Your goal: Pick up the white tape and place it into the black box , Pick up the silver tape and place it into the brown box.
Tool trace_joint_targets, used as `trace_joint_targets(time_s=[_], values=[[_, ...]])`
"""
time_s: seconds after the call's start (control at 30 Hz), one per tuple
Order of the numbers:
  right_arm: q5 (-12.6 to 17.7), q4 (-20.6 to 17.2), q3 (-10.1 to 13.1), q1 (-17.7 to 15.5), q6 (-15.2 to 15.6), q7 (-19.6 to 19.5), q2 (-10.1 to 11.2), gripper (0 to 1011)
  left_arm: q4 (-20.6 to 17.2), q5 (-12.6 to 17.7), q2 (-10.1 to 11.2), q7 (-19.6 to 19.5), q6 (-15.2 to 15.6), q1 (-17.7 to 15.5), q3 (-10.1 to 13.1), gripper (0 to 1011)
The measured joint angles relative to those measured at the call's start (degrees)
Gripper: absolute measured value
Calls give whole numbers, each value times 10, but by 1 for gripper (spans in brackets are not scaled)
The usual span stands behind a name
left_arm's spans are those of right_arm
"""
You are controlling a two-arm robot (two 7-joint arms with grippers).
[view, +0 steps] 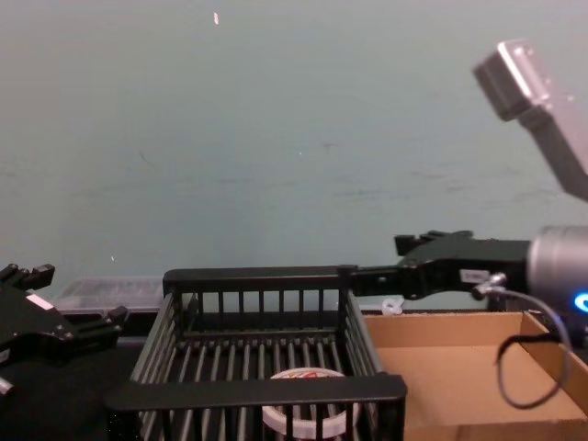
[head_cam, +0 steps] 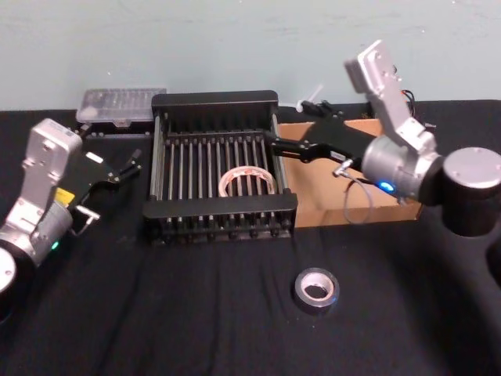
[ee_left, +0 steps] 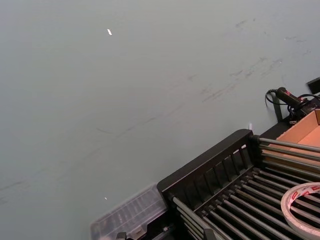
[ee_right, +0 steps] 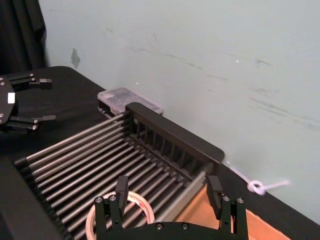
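The white tape (head_cam: 247,182) lies flat on the slatted floor of the black box (head_cam: 215,100), toward its right side; it also shows in the chest view (view: 308,412). On the black tablecloth in front of the box rests the silver tape (head_cam: 316,291), touched by nothing. The brown box (head_cam: 322,192) stands against the black box's right side. My right gripper (head_cam: 286,133) hovers open and empty over the black box's right wall, above the white tape (ee_right: 141,204). My left gripper (head_cam: 129,166) stays open and empty to the left of the black box.
A clear plastic case (head_cam: 121,106) lies behind the black box's left corner, by the wall. A white cord (ee_right: 257,187) and black cabling sit behind the brown box. Open black tablecloth stretches along the front around the silver tape.
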Motion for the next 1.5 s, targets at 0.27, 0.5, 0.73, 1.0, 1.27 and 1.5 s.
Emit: trace_joint_targets(time_s=[0.27,0.5,0.73,1.0,1.27,1.5], values=[[18,-78,25,-51,27,-6,43,1000,0,0,0,0,0,0,0,1001],[43,-143,46,-104,56,-9,81,1002,0,0,0,0,0,0,0,1001],[65,-198,56,-153,81,-7,121,1002,0,0,0,0,0,0,0,1001],[83,-230,47,-184,110,-1,152,1000,0,0,0,0,0,0,0,1001],[93,-241,32,-194,140,1,175,1002,0,0,0,0,0,0,0,1001],[94,-236,13,-190,153,10,189,1000,0,0,0,0,0,0,0,1001]])
